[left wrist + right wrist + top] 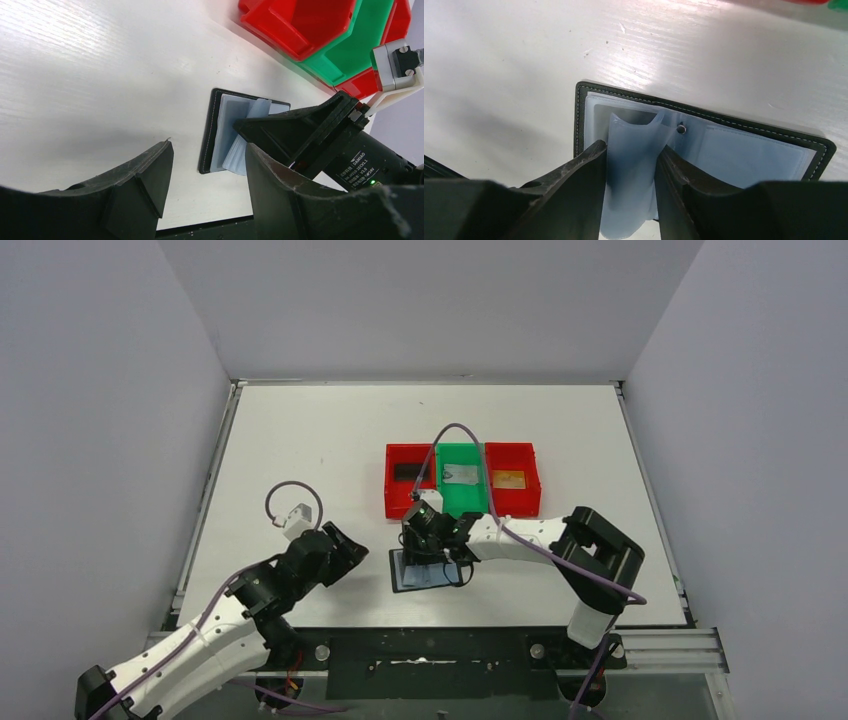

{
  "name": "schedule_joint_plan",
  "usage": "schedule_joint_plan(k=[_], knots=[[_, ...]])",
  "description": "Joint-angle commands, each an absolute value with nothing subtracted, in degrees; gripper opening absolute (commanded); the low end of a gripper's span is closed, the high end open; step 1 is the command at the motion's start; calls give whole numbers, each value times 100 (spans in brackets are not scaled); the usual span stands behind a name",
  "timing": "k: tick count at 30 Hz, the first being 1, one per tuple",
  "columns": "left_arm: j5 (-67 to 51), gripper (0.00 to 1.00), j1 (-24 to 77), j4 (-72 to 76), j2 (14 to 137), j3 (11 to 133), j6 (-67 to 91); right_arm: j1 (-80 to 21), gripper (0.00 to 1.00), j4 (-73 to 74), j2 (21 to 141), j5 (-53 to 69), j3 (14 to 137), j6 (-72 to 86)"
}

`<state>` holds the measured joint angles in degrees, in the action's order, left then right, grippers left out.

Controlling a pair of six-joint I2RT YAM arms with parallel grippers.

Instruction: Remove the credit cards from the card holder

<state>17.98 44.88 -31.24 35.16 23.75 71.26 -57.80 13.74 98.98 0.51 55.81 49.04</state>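
The card holder [425, 573] lies open on the table [300, 440], the right hand [631, 150] half-closed, pinching its clear sleeve [631, 170], the left hand [345, 545] open and empty; next, probably, drawing a card out.

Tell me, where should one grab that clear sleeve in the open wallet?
I'd pinch the plastic sleeve at its lifted free end, coming from above with a finger on either side. The card holder lies open and flat, so only that raised flap gives two sides to close on.
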Motion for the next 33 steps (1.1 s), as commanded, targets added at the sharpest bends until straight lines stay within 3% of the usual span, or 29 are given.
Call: schedule_joint_plan(k=[1,6,20,33], knots=[[1679,54,4465,-2621,3640,2382,6984,-5763,36,1380,9861,-86,5381,4998],[1295,55,4456,-2111,3920,2356,6746,-5673,32,698,9506,214,4996,4984],[-688,55,4461,736,5744,2208,6513,-4644,33,-2485,8908,1955,2984,6294],[-1487,50,4705,1982,7676,2644,6615,-4368,40,-2914,8675,1922,2433,6655]])
